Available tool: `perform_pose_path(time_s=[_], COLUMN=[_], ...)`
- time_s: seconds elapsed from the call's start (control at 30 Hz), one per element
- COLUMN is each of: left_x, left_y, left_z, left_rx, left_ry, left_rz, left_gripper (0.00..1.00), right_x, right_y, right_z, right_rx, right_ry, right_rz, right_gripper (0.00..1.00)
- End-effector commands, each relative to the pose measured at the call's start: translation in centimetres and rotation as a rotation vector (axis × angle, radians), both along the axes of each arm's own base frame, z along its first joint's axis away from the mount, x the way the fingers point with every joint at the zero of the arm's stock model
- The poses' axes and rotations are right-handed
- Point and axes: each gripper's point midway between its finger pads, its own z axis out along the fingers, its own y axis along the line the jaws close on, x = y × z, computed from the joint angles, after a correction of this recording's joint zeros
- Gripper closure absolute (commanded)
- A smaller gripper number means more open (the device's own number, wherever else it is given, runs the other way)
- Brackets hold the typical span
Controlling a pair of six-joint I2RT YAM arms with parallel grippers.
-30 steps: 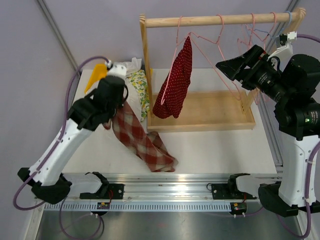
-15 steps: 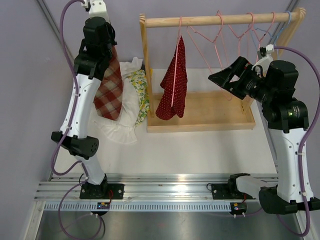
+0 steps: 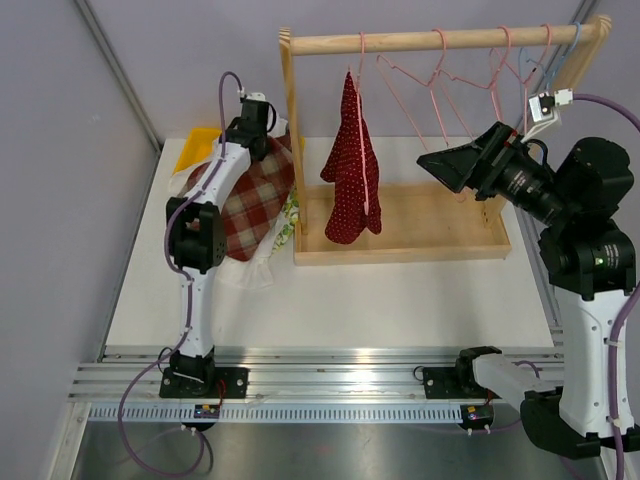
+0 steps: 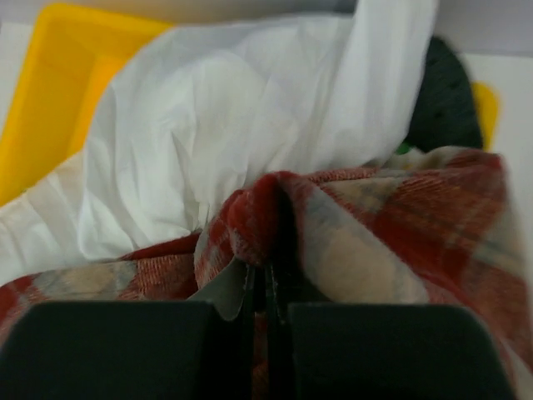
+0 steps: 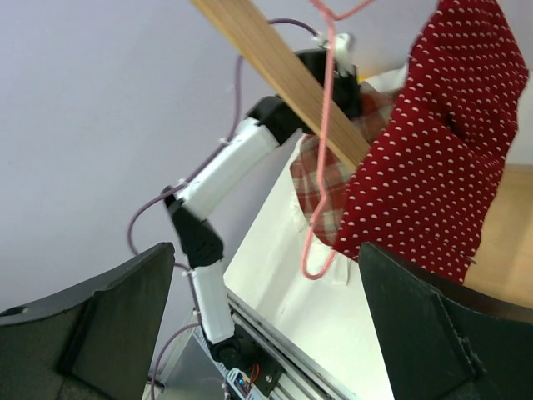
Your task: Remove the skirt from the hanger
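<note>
A red-and-cream plaid skirt (image 3: 250, 205) is off the hanger, draped over the clothes pile at the back left. My left gripper (image 3: 254, 148) is above it, shut on a fold of the plaid cloth (image 4: 375, 242), with the jaws (image 4: 266, 287) pressed together on the fabric. A red white-dotted garment (image 3: 352, 175) (image 5: 433, 158) still hangs from a pink hanger (image 3: 360, 80) (image 5: 321, 208) on the wooden rail (image 3: 440, 40). To the right of it, my right gripper (image 3: 440, 160) (image 5: 266, 321) is open wide, pointing left at the rack and holding nothing.
Under the plaid cloth lie a white cloth (image 4: 216, 125) and a yellow bin (image 3: 195, 150) (image 4: 50, 75). Several bare wire hangers (image 3: 470, 75) hang on the rail's right half. The rack's wooden base tray (image 3: 440, 230) sits below them.
My left arm lifted the plaid skirt from the table's front, swung it high, then lowered it onto the back-left pile. The red garment swayed on its hanger. My right gripper shifted slightly.
</note>
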Motion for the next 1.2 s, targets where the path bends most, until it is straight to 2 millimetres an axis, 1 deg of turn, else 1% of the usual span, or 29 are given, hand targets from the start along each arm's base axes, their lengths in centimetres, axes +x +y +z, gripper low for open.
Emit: perform_pose_path(time_s=[0.0, 0.07, 0.1, 0.13, 0.17, 0.27, 0.3, 0.33, 0.37, 0.4, 0.43, 0.5, 0.53, 0.57, 0.6, 0.63, 0.67, 0.7, 0.73, 0.77, 0.8, 0.83, 0.87, 0.93, 0.97, 1.03, 1.07, 1.1, 1.17], left_x=[1.3, 1.4, 1.0, 0.7, 0.2, -1.7, -3.0, -3.7, -4.3, -5.8, -6.5, -8.3, -10.1, -11.1, -11.9, -13.1, -14.9, -16.0, -17.0, -19.1, -20.2, -21.0, -23.1, -24.8, -26.4, -28.0, -28.8, -30.0, -31.4], left_y=[0.8, 1.3, 2.1, 2.8, 3.4, 5.1, 5.4, 5.5, 5.3, 5.3, 5.0, 3.9, 4.0, 3.0, 2.5, 2.2, 1.5, 1.1, 0.8, 0.5, 0.3, 0.1, 0.1, 0.1, 0.2, 0.3, 0.0, 0.3, 0.2], left_z=[4.0, 3.4, 3.0, 3.0, 3.0, 5.9, 7.8, 8.9, 10.0, 12.1, 12.9, 14.6, 16.2, 16.9, 17.5, 17.0, 19.0, 19.3, 19.6, 20.1, 20.4, 20.3, 20.4, 20.3, 20.0, 19.9, 19.0, 19.7, 19.4], left_rx=[-0.046, -0.048, -0.044, -0.031, -0.027, 0.000, -0.008, -0.008, -0.015, -0.031, -0.040, -0.045, -0.041, -0.037, -0.037, -0.031, -0.047, -0.057, -0.063, -0.078, -0.085, -0.096, -0.106, -0.129, -0.137, -0.154, -0.155, -0.175, -0.200], left_ry=[-0.095, -0.074, -0.050, -0.042, -0.034, -0.077, -0.118, -0.140, -0.161, -0.201, -0.212, -0.233, -0.260, -0.272, -0.283, -0.271, -0.312, -0.317, -0.324, -0.341, -0.349, -0.349, -0.355, -0.360, -0.356, -0.360, -0.342, -0.367, -0.365], left_rz=[0.022, 0.029, 0.045, 0.076, 0.109, 0.176, 0.181, 0.185, 0.178, 0.173, 0.157, 0.129, 0.130, 0.106, 0.093, 0.082, 0.054, 0.030, 0.018, -0.002, -0.016, -0.030, -0.048, -0.065, -0.082, -0.098, -0.117, -0.127, -0.144], left_gripper=[0.88, 0.62, 0.18, 0.06, 0.01, 0.01, 0.01, 0.01, 0.01, 0.01, 0.01, 0.01, 0.01, 0.01, 0.01, 0.01, 0.01, 0.01, 0.01, 0.01, 0.01, 0.01, 0.01, 0.01, 0.01, 0.01, 0.01, 0.01, 0.01], right_x=[-3.2, -3.7, -3.8, -3.8, -3.8, -2.9, -2.7, -2.5, -1.4, -1.0, -0.8, 1.1, 1.4, 3.0, 3.1, 3.3, 4.9, 4.4, 5.2, 6.4, 6.8, 7.5, 7.9, 8.8, 9.2, 10.0, 10.3, 10.6, 11.2], right_y=[1.0, 1.2, 1.3, 1.4, 1.5, 1.7, 1.8, 1.8, 1.9, 2.0, 2.0, 2.5, 2.5, 2.9, 4.0, 4.2, 5.1, 6.3, 6.6, 7.3, 7.5, 7.5, 7.6, 7.7, 7.7, 7.8, 7.7, 7.8, 8.1], right_z=[4.2, 4.8, 4.9, 5.1, 5.3, 5.4, 5.4, 5.8, 5.5, 5.5, 6.3, 5.5, 6.4, 5.4, 5.2, 6.0, 4.5, 5.0, 4.5, 3.0, 2.7, 2.2, 2.0, 1.0, 0.6, -0.5, -0.8, -1.5, -2.1], right_rx=[0.023, 0.038, 0.043, 0.049, 0.051, 0.056, 0.052, 0.052, 0.046, 0.043, 0.039, 0.015, 0.008, -0.008, -0.031, -0.041, -0.068, -0.090, -0.106, -0.126, -0.138, -0.151, -0.159, -0.169, -0.178, -0.193, -0.198, -0.205, -0.211], right_ry=[-0.171, -0.188, -0.187, -0.191, -0.196, -0.181, -0.179, -0.185, -0.168, -0.165, -0.187, -0.151, -0.173, -0.131, -0.135, -0.160, -0.107, -0.136, -0.118, -0.071, -0.067, -0.062, -0.069, -0.060, -0.054, -0.033, -0.028, -0.013, -0.004], right_rz=[0.109, 0.134, 0.141, 0.146, 0.152, 0.165, 0.166, 0.166, 0.165, 0.167, 0.157, 0.153, 0.136, 0.130, 0.156, 0.134, 0.138, 0.166, 0.152, 0.155, 0.151, 0.134, 0.130, 0.117, 0.110, 0.097, 0.090, 0.084, 0.079], right_gripper=[0.01, 0.00, 0.01, 0.01, 0.01, 0.01, 0.00, 0.01, 0.01, 0.01, 0.01, 0.01, 0.01, 0.01, 0.02, 0.02, 0.02, 0.02, 0.03, 0.04, 0.04, 0.04, 0.04, 0.04, 0.04, 0.04, 0.04, 0.04, 0.05])
